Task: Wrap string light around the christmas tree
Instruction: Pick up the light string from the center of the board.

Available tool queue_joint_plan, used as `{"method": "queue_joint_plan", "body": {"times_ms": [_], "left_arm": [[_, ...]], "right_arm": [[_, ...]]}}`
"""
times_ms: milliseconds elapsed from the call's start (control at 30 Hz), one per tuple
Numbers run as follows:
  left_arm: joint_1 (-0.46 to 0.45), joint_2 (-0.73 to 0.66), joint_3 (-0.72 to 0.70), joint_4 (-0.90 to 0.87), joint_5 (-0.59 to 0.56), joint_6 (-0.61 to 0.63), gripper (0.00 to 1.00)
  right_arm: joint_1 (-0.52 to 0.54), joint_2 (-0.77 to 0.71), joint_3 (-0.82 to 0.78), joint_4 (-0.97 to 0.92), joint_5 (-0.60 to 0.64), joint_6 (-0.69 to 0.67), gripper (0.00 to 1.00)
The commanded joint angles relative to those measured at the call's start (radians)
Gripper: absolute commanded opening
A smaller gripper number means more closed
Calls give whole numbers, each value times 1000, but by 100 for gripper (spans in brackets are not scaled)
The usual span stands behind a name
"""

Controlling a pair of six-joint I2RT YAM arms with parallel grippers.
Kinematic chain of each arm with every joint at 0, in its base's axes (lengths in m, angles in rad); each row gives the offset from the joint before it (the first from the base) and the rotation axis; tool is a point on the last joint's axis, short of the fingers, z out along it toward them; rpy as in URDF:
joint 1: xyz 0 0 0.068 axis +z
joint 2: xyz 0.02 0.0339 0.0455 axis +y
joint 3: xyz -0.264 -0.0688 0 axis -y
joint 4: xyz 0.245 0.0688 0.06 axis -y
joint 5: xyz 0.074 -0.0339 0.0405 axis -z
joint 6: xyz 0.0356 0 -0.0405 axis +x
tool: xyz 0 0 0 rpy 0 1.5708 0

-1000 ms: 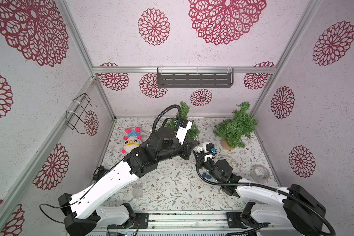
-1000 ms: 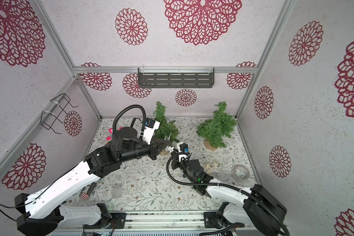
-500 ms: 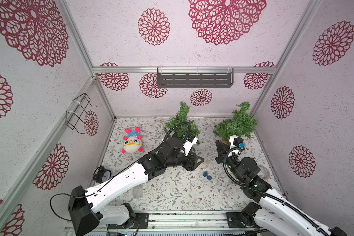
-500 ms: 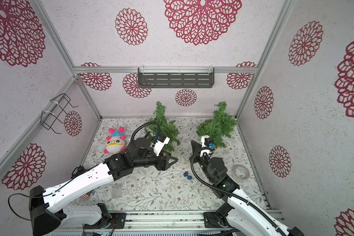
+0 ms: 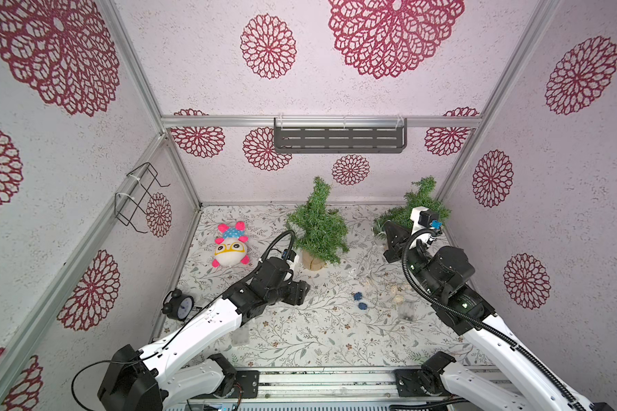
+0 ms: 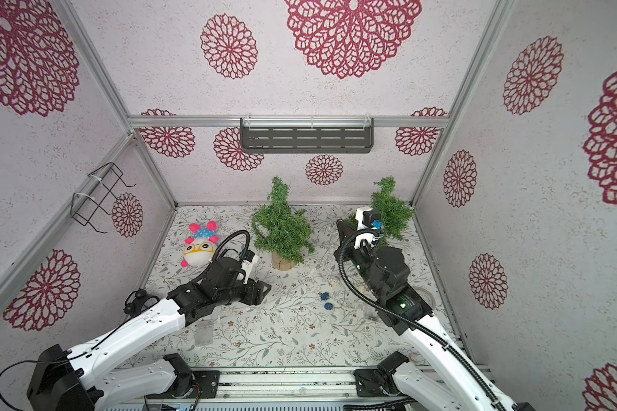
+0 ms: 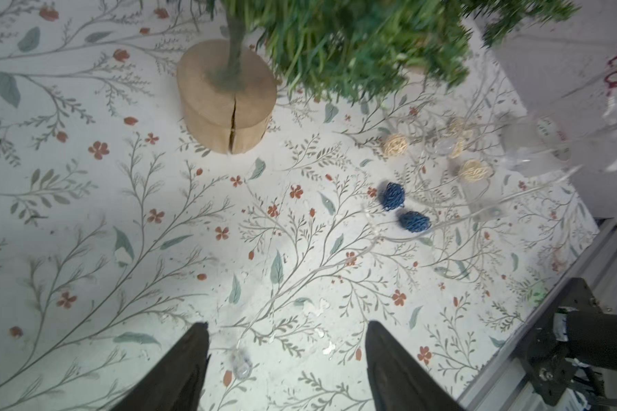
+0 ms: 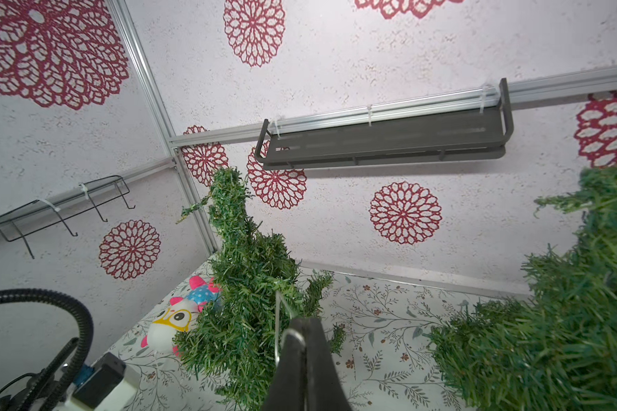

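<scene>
**Right arm [image 5: 449, 274] swung aside, wire in tow**

Left fingers [image 7: 389, 356] gape empty above the floral tabletop [image 7: 122, 213]. Right fingers [image 8: 303, 341] pinch what seems the clear wire of the string light [image 7: 392, 195]. Its wicker balls lie beside the green wood-based christmas tree [image 5: 317, 231]. Tugging could topple it.

Count: 2 trees [image 5: 317, 231] [image 5: 422, 192], 1 plush toy [image 5: 230, 247], 1 alarm clock [image 5: 179, 304], 2 blue balls [image 5: 357, 295] [image 5: 362, 306], 1 shelf [image 5: 339, 138], 1 wire rack [image 5: 139, 199].
</scene>
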Motion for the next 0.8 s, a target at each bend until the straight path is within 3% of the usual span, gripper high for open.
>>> {"method": "queue_joint_plan", "body": {"times_ms": [0,400,767], "left_arm": [[3,3,-21,-27,12,-1,72],[-17,2,-82,34,61,122,74],[-21,32,-79,87,103,239,77]], "right_arm": [[-7,28,85,-23,-23,-46,0],[-35,117,284,-111,-78,-113,0],[-153,172,462,-180,-92,-152,0]]}}
